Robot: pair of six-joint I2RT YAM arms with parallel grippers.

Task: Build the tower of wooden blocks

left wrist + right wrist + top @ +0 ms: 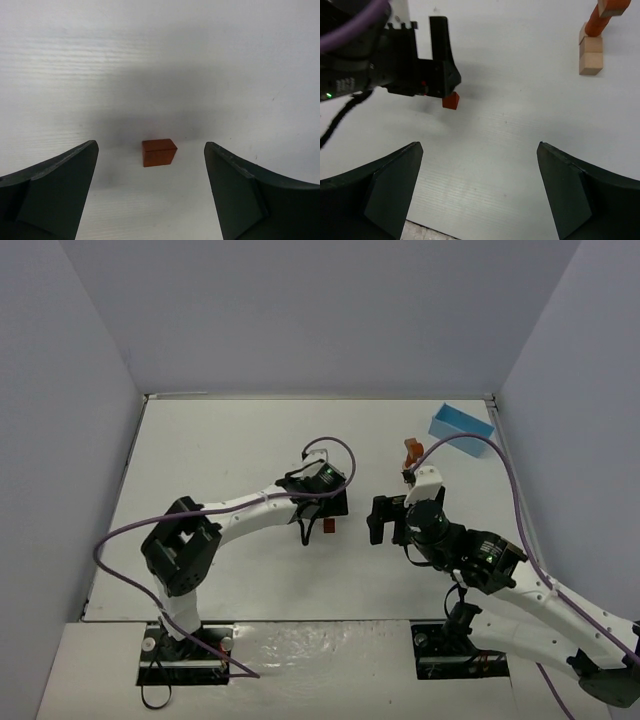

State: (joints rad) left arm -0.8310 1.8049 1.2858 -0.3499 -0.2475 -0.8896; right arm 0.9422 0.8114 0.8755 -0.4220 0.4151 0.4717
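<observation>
A small orange-brown block (pixel 159 152) lies on the white table (pixel 160 60), just ahead of my left gripper (pixel 150 145) and between its lines of reach. That gripper is open and touches nothing. From above, the block (pixel 328 527) peeks out beside the left gripper (pixel 318 522). The wood block tower (pixel 591 50) stands far right: two tan cubes, a leaning orange piece, another block on top. From above, the tower (pixel 411 453) stands just behind the right arm. My right gripper (pixel 479 145) is open and empty, facing the left gripper (pixel 427 75) and the block (pixel 451 101).
A light blue rectangular box (pixel 460 426) sits at the back right corner, close to the tower. Grey walls enclose the table on three sides. Purple cables loop over both arms.
</observation>
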